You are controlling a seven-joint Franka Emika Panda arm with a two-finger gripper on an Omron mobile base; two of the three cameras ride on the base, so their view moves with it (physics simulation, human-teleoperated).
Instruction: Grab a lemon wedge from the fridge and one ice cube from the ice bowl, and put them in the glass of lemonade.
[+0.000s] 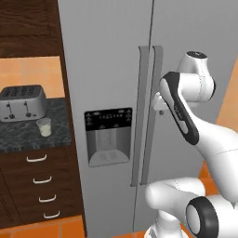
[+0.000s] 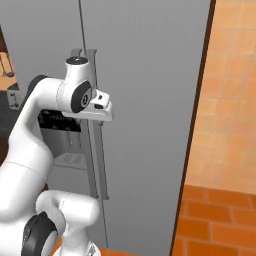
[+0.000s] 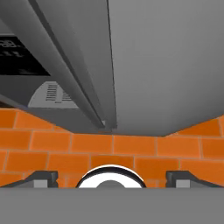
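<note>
The grey steel fridge point(image 1: 111, 56) stands with both doors shut, its black dispenser panel point(image 1: 108, 122) in the left door. Inside it, the lemon wedge is hidden. My gripper point(image 1: 159, 105) hovers right by the long handle of the right door point(image 1: 154, 93), at about mid height, and it shows beside that same handle point(image 2: 100, 165) in the right base view as well point(image 2: 107, 107). Looking down along the door, the hand view has both fingertips point(image 3: 42, 176) far apart: the gripper point(image 3: 111, 177) is open and holds nothing. The glass of lemonade point(image 1: 44, 127) stands on the dark counter at left. The ice bowl and ice cube are out of view.
A steel toaster point(image 1: 22, 103) sits behind the glass on the granite counter point(image 1: 18, 139), above wooden drawers point(image 1: 42, 179). An orange tiled wall point(image 2: 225, 100) flanks the fridge on the right, and orange tiled floor point(image 3: 131, 146) lies below the doors.
</note>
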